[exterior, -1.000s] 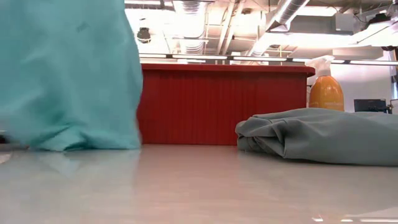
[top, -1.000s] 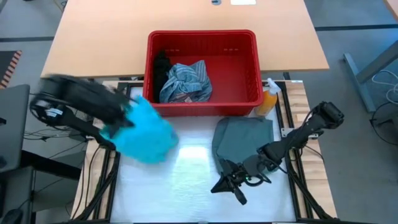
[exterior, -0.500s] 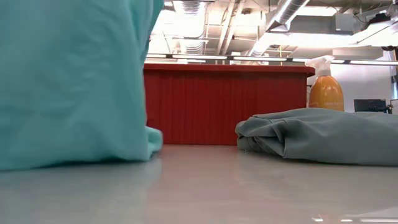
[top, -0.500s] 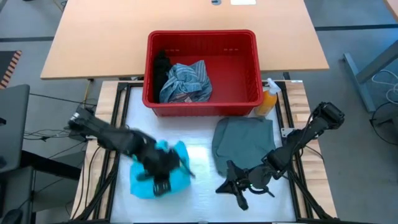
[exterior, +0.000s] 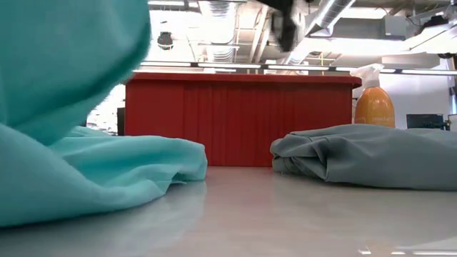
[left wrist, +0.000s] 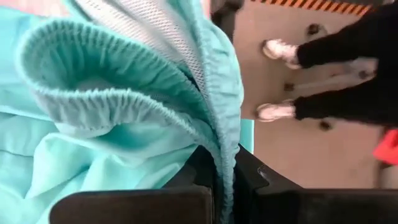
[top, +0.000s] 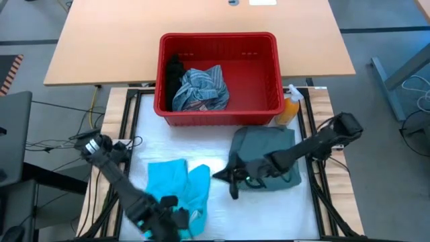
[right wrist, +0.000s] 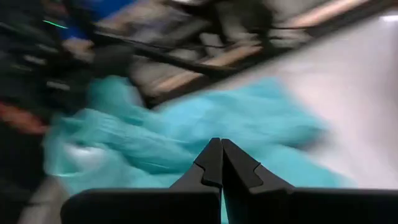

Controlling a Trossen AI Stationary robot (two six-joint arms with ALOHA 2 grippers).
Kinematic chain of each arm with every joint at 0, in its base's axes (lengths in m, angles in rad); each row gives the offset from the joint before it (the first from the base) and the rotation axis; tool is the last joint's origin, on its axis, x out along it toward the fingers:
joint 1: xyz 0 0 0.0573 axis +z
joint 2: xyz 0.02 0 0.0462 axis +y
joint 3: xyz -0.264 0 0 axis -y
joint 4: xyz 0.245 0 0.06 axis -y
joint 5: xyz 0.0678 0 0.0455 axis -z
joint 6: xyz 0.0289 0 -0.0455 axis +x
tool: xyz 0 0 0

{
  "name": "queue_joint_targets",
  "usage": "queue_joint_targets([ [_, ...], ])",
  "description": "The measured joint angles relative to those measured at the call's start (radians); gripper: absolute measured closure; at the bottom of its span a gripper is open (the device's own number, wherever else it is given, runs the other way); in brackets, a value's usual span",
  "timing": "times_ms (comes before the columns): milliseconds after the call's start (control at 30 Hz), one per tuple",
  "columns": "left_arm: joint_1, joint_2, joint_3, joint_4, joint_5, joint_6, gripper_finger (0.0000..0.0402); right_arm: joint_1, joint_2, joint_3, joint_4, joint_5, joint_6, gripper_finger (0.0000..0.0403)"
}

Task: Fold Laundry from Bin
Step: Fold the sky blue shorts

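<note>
Left end effector (top: 176,216) at the table's near edge, left of centre, clamped shut on the elastic hem of a bright teal soft garment (top: 176,191), which trails back from it across the white table top (top: 208,222). Right end effector (top: 232,183) hovers mid-table, fingers pressed together holding nothing, just beside the near-left edge of a folded dull grey-green garment (top: 265,153) lying right of centre. Bare table between the two garments and along the near right edge. Beyond, a red rectangular slotted plastic bin (top: 218,74) at the far edge holds one blue-grey striped cloth (top: 201,86) and one black garment (top: 175,72). One orange spray bottle (top: 289,107) stands by the bin's right corner.
</note>
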Motion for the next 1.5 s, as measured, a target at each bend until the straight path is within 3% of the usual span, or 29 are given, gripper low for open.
queue_joint_targets([
  [133,-0.097,0.032,0.0,-0.014,-0.072,0.042,0.0401,-0.014,0.181,0.026,0.274,-0.135,0.025,0.0382],
  [367,-0.186,0.12,0.003,0.011,-0.109,0.029,0.0401,-0.018,0.467,0.228,0.365,-0.115,-0.015,0.0382],
  [533,-0.197,0.16,0.003,-0.027,-0.019,0.065,0.0401,-0.025,0.6,0.407,0.212,-0.115,-0.021,0.0383],
  [767,-0.196,0.163,0.016,-0.085,-0.05,0.182,0.0401,-0.036,0.712,0.672,0.025,-0.112,-0.034,0.0383],
  [1067,-0.196,0.163,0.13,-0.317,-0.217,0.414,0.0401,-0.05,0.928,1.071,-0.251,-0.182,-0.062,0.0383],
  [1200,-0.209,0.163,0.238,-0.481,-0.319,0.427,0.0401,-0.048,0.942,1.103,-0.32,-0.238,-0.053,0.0383],
  [1267,-0.21,0.161,0.276,-0.52,-0.316,0.427,0.0401,-0.035,0.944,1.103,-0.35,-0.284,-0.057,0.0383],
  [1433,-0.22,0.161,0.3,-0.545,-0.275,0.443,0.0401,0.027,0.947,1.101,-0.361,-0.51,-0.029,0.0383],
  [1500,-0.221,0.161,0.3,-0.544,-0.287,0.455,0.0401,0.042,0.945,1.102,-0.394,-0.52,0.003,0.0383],
])
